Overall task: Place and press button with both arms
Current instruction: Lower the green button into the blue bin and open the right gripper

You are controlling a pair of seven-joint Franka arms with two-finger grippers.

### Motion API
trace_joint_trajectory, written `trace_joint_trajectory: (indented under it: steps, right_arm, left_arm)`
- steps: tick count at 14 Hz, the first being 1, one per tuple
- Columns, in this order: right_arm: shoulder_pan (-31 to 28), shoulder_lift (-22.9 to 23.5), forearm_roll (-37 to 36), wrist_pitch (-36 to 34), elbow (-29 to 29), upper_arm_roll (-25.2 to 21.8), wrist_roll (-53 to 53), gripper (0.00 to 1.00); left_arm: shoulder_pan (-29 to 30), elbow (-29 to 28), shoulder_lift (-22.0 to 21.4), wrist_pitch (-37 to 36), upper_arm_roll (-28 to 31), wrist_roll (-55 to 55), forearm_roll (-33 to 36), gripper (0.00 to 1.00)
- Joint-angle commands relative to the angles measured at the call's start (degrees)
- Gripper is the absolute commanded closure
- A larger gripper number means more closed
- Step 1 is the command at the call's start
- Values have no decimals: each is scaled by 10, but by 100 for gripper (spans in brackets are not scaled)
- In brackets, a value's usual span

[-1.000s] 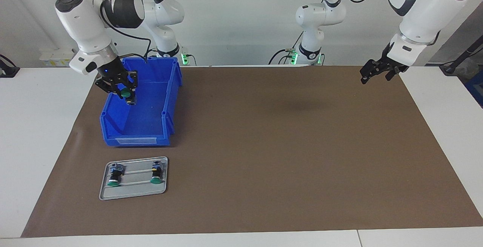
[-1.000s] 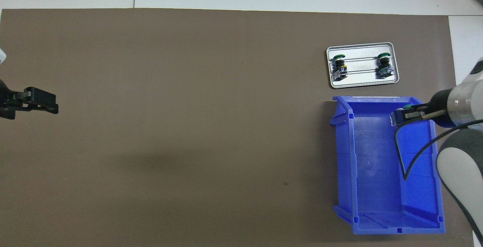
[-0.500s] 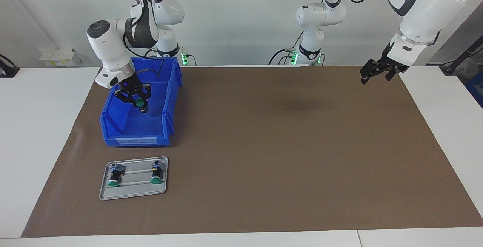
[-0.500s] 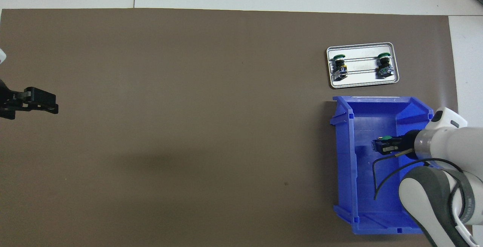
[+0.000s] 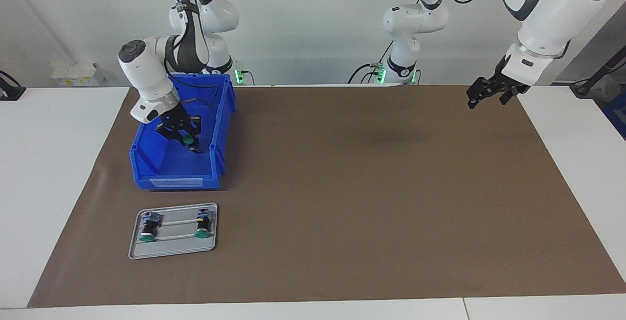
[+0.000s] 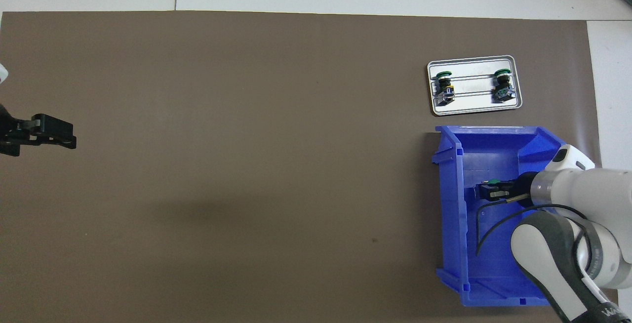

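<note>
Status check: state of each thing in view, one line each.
Right gripper: shut on a green button, over the blue bin.
Left gripper: holds nothing, waits over the brown mat at its own end.
Blue bin: upright, on the mat.
Grey tray: flat on the mat, farther from the robots than the bin.
Two tray buttons: lying on their sides.

the button (image 5: pixel 187 139), a small green-capped push button on a short black body, is hanging tilted inside the blue bin (image 5: pixel 146 161), gripped by the right gripper (image 5: pixel 186 140). two look-alike buttons (image 5: pixel 146 232) (image 5: pixel 201 228) are lying on their sides on the grey tray (image 5: pixel 171 251), farther from the robots than the bin, well apart from each other.
</note>
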Motion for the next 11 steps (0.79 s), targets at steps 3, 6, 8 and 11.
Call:
trace_joint_trajectory:
  steps: [3,6,8,11]
  right_arm:
    - [-5,-6,19,1,2,5,-7,0]
    - [-2,-24,15,-70,59,6,35,0]
    - [-6,-21,4,-146,133,5,78,0]
    - [-1,-9,-89,-207,216,7,181,0]
  left_arm:
    - [4,-8,-10,-4,-2,4,7,0]
    - [4,-8,-10,-4,-2,3,7,0]
    - [4,-8,-10,-4,-1,4,7,0]
    - [4,-8,-11,-4,-1,3,7,0]
